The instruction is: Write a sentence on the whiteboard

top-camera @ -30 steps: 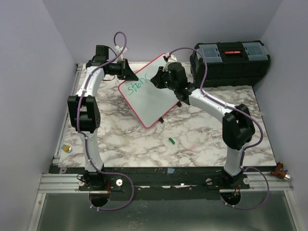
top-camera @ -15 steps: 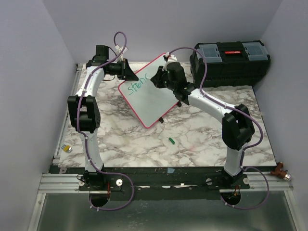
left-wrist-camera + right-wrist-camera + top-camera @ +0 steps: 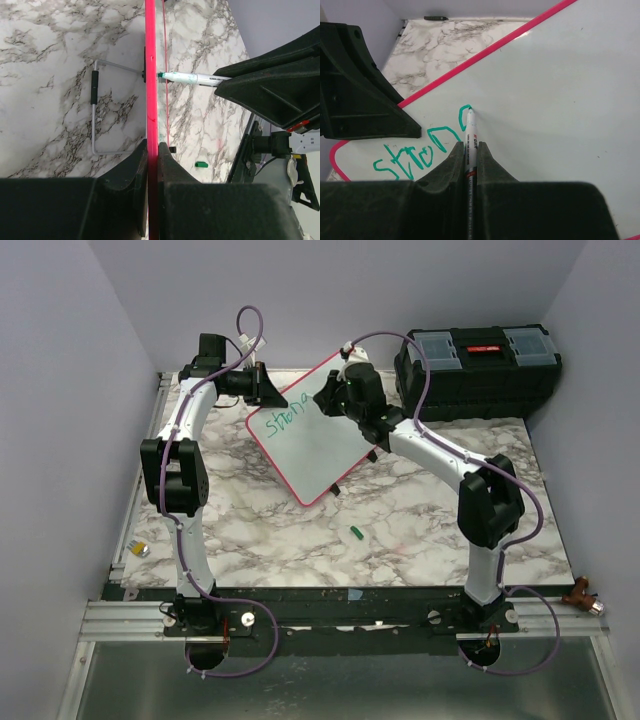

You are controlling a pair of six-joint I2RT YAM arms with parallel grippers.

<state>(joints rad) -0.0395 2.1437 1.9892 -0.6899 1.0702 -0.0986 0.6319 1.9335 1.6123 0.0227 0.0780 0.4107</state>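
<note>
A grey-veined marble tabletop (image 3: 400, 520) fills a booth with pale lilac walls. Toward 12 o'clock from the table's centre is the whiteboard (image 3: 318, 440). It is turned like a diamond, with its pink-red frame all round and its glossy white face up toward the overhead camera.

The left gripper (image 3: 151, 148) has its jaws drawn in narrow on the board's frame. The left wrist view shows that frame edge-on, as a thin pink line running up between the two fingers. From overhead this grip sits at the board's 10 o'clock edge. A bent wire stand (image 3: 95, 107) with a black sleeve comes off the board's back face.

The right gripper (image 3: 470, 150) is clamped on a green marker (image 3: 470, 131) with a white barrel, and the marker's tip touches the white face. The sentence (image 3: 420, 150) so far reads "stron" in green, with a curved stroke of a further letter just at the tip. It runs up toward 2 o'clock in the right wrist view, and in the overhead view it lies near the board's 9 o'clock corner.

A black toolbox (image 3: 480, 365) stands at 2 o'clock from the board, against the back wall. A small green marker cap (image 3: 355, 532) lies on the marble at 5 o'clock from the board, apart from it. Purple cables (image 3: 250, 325) loop along both arms. Just inside the table's 8 o'clock edge sits a small yellow-and-silver item (image 3: 140, 549), too small to name.
</note>
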